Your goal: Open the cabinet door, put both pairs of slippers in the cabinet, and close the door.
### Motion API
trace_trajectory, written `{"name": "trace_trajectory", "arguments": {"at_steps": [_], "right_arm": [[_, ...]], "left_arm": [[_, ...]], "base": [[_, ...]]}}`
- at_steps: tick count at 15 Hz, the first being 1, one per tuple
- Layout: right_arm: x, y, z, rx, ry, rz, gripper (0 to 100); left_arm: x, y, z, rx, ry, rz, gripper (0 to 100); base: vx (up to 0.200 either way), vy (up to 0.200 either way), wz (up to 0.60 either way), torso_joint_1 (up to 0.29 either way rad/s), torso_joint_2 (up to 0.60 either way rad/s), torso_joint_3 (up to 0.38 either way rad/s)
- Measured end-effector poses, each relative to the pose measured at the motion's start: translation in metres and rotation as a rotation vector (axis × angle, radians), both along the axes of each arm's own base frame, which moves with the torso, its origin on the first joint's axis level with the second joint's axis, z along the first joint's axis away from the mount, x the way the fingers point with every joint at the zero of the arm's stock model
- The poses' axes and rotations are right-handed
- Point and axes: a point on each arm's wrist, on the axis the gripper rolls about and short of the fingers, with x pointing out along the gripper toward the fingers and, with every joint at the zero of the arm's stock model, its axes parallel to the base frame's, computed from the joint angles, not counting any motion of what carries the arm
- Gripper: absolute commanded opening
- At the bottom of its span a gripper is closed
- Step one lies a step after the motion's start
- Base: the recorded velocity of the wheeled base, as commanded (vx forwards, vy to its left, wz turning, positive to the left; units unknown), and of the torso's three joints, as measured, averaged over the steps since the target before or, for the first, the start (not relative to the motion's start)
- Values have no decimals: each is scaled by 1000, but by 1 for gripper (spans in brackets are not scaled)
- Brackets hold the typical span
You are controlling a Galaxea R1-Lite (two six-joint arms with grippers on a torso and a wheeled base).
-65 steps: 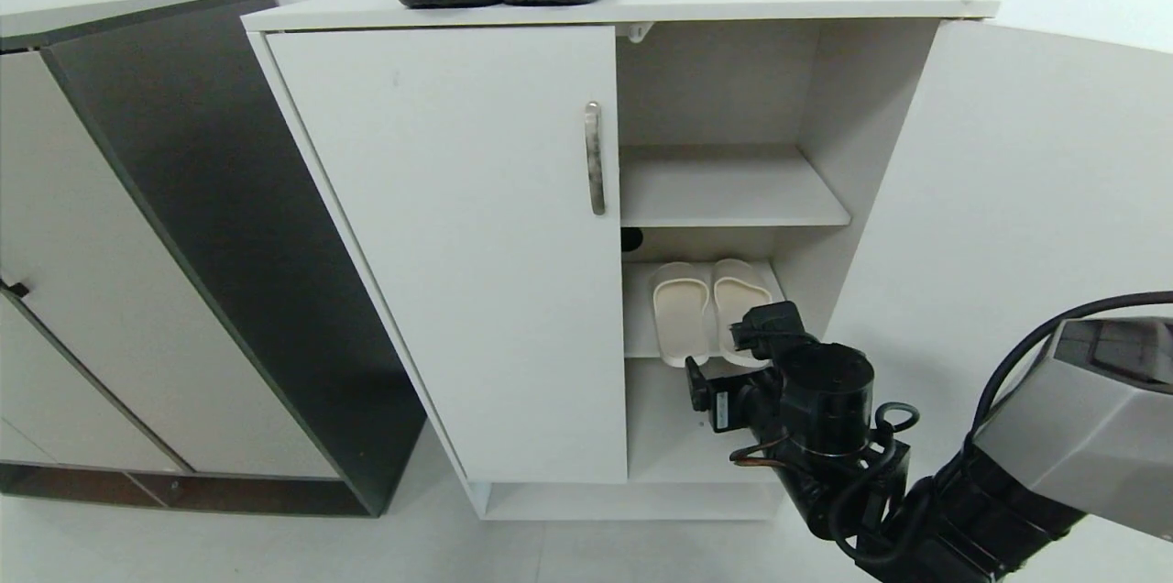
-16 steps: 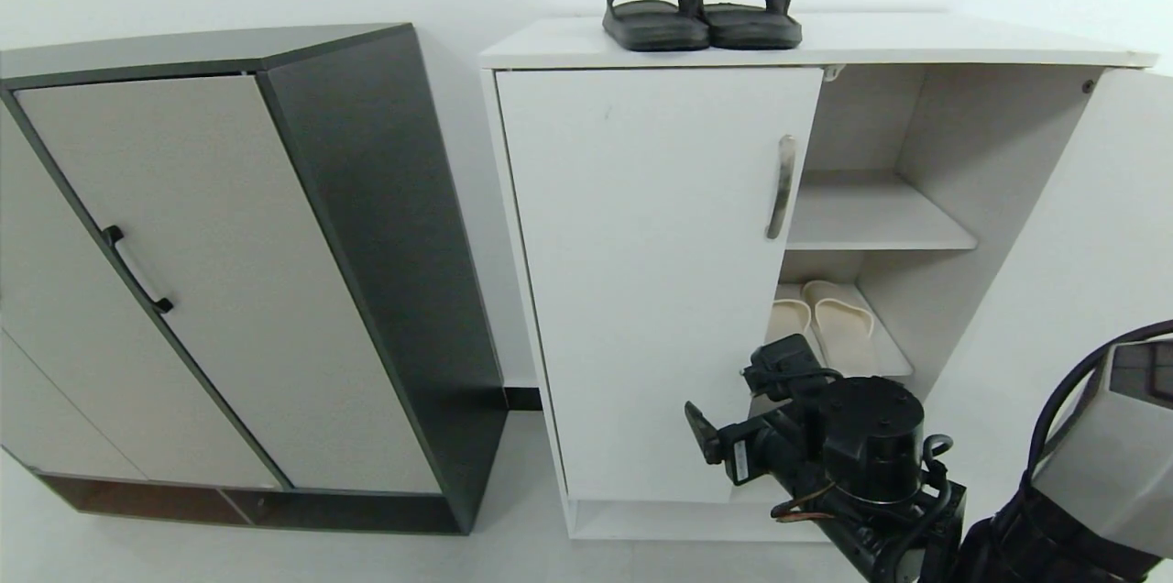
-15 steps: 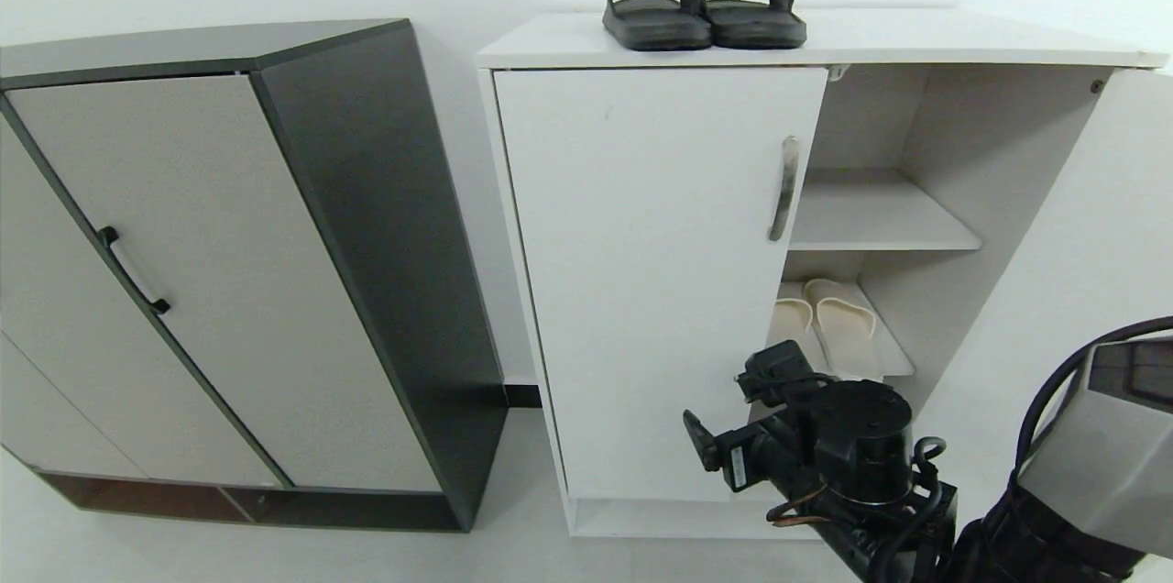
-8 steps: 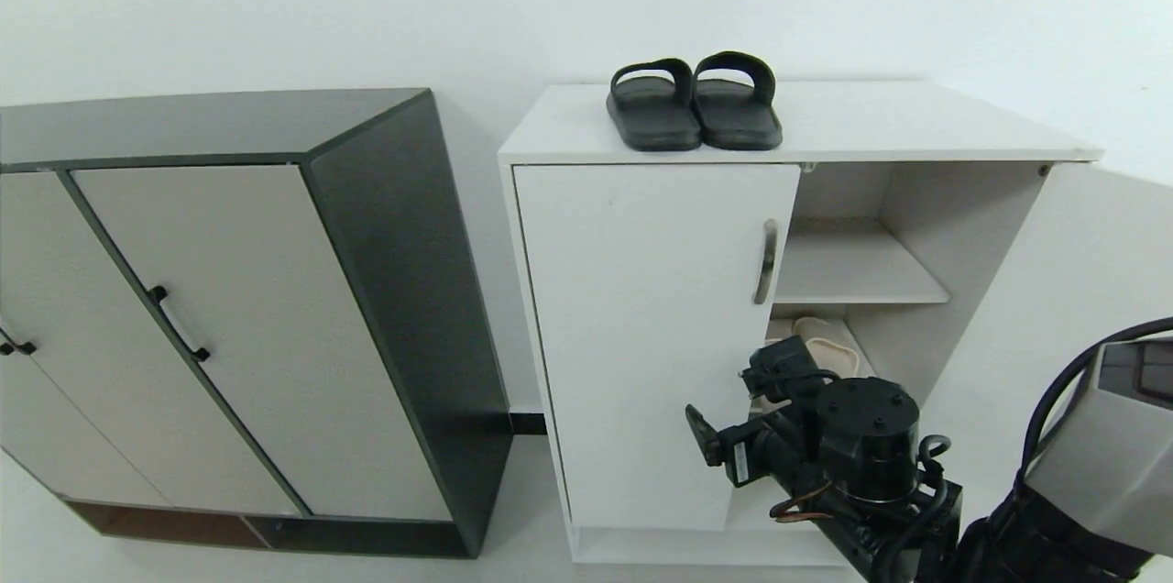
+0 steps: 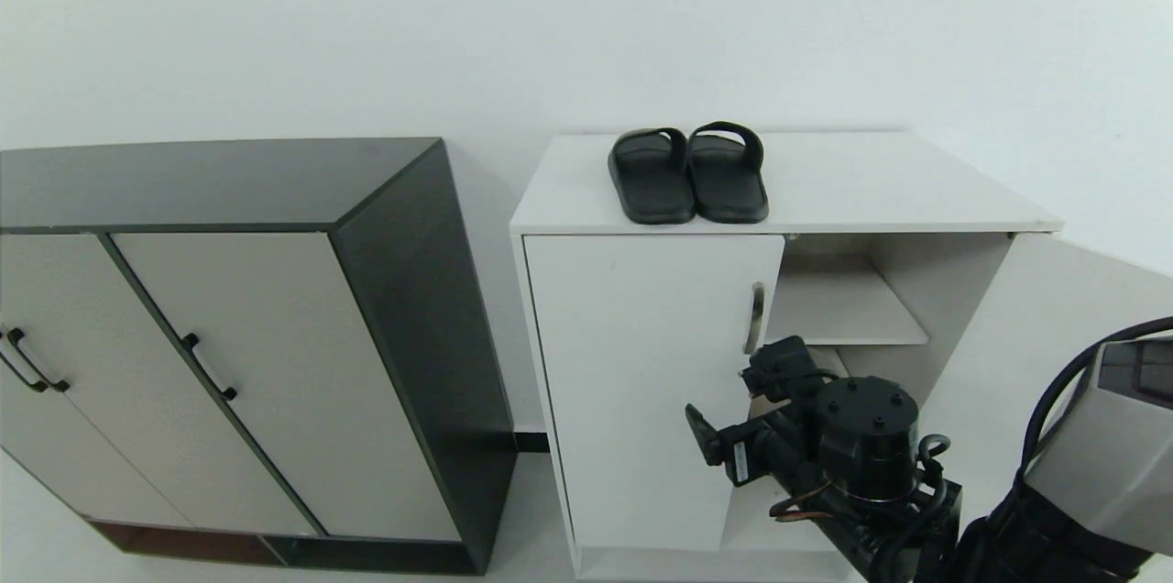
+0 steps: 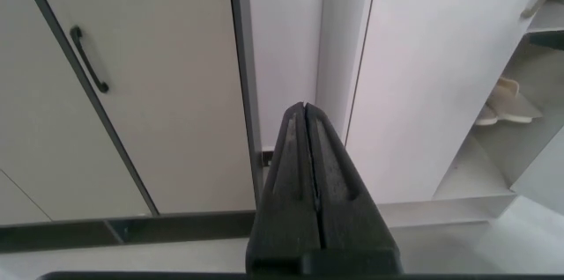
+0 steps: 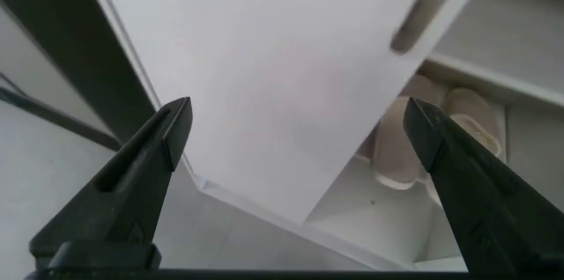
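White cabinet [image 5: 871, 184]: right door [image 5: 1054, 335] swung open, left door [image 5: 641, 363] shut. Cream slippers [image 7: 397, 152] on lower shelf inside. Black slippers [image 5: 687, 172] side by side on cabinet top. Right hand [image 7: 298, 113] low before left door's edge, fingers spread wide, empty. Left hand [image 6: 304, 113] pressed closed, gripping nothing.

Head camera view higher and farther back; right hand [image 7: 297, 113] now away from white slippers [image 7: 398, 152].
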Motion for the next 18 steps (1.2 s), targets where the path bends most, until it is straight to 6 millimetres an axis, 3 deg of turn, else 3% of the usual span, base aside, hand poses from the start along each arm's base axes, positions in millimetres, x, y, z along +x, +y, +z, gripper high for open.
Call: {"name": "trace_trajectory", "arguments": {"at_steps": [12, 18], "right_arm": [[1, 1, 3, 41, -32, 19, 100], [5, 4, 1, 10, -58, 33, 100]], "left_arm": [[0, 0, 0, 0, 0, 0, 0], [0, 0, 0, 2, 0, 0, 0]], "base": [[0, 0, 0, 224, -536, -311], [0, 0, 0, 49, -102, -57]]}}
